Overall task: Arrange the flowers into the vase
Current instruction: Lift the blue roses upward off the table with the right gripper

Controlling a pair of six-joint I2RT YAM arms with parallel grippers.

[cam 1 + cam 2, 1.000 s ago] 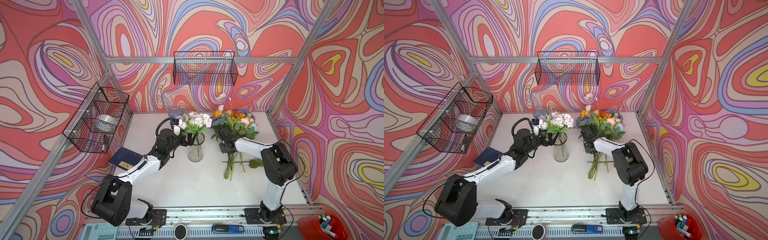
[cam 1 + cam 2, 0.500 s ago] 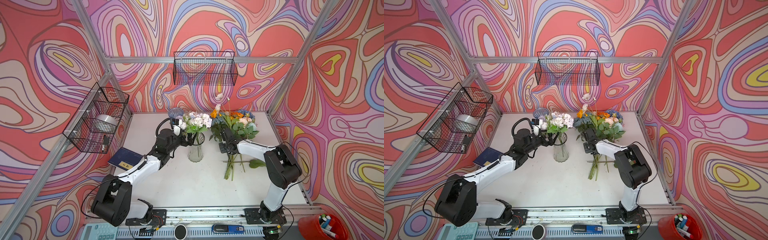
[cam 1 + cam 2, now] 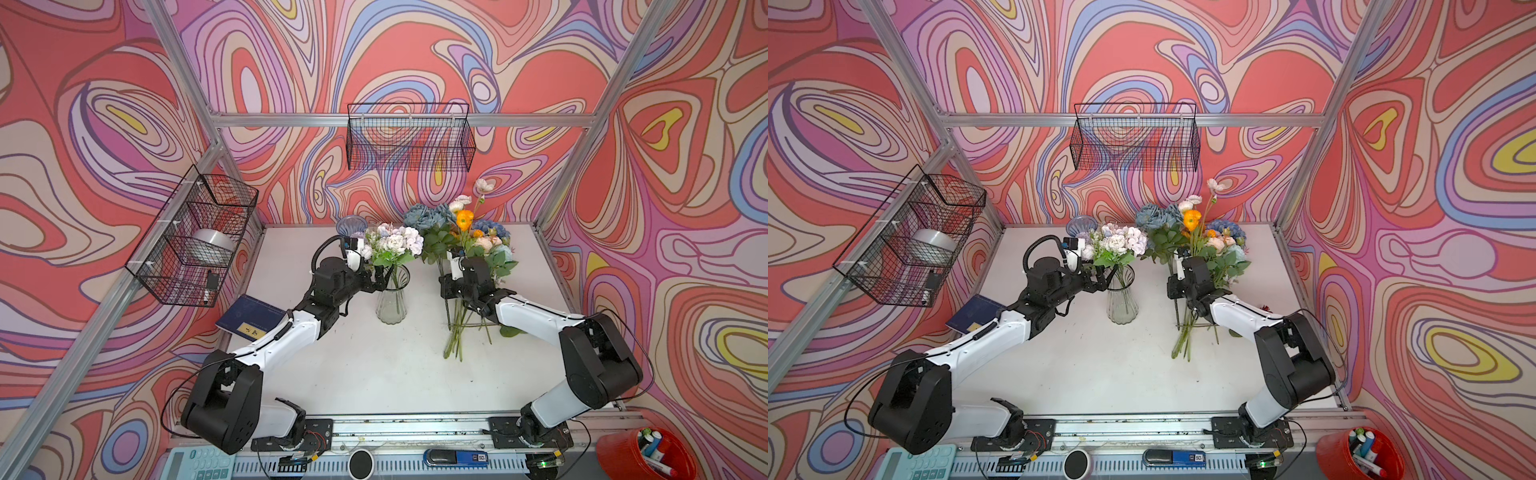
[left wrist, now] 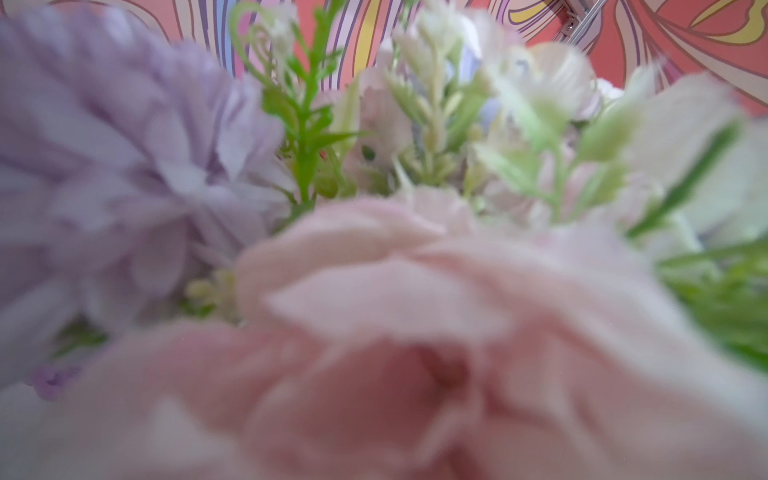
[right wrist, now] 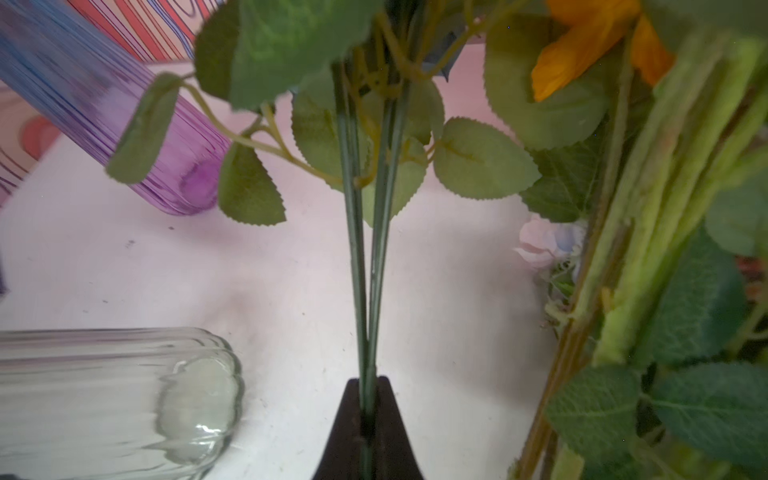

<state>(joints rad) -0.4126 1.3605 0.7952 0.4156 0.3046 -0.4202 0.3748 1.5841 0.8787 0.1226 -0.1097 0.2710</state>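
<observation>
The clear ribbed glass vase stands mid-table and holds pale pink, white and lilac flowers. My left gripper is open at the vase's rim under those blooms. In the left wrist view a blurred pink bloom hides its jaws. My right gripper is shut on thin dark-green stems of the loose bunch. That bunch of dusty-blue, orange, white and pink flowers rises right of the vase, its stem ends trailing to the table. In both top views the right gripper sits mid-stem.
A purple-blue ribbed vase stands at the back behind the left arm. A dark blue notebook lies at the table's left edge. Wire baskets hang on the back wall and left wall. A red marker cup is off-table, front right.
My right gripper has shut on the stems and risen slightly, and the bunch now stands higher and more upright. The left arm and vase have not moved.
</observation>
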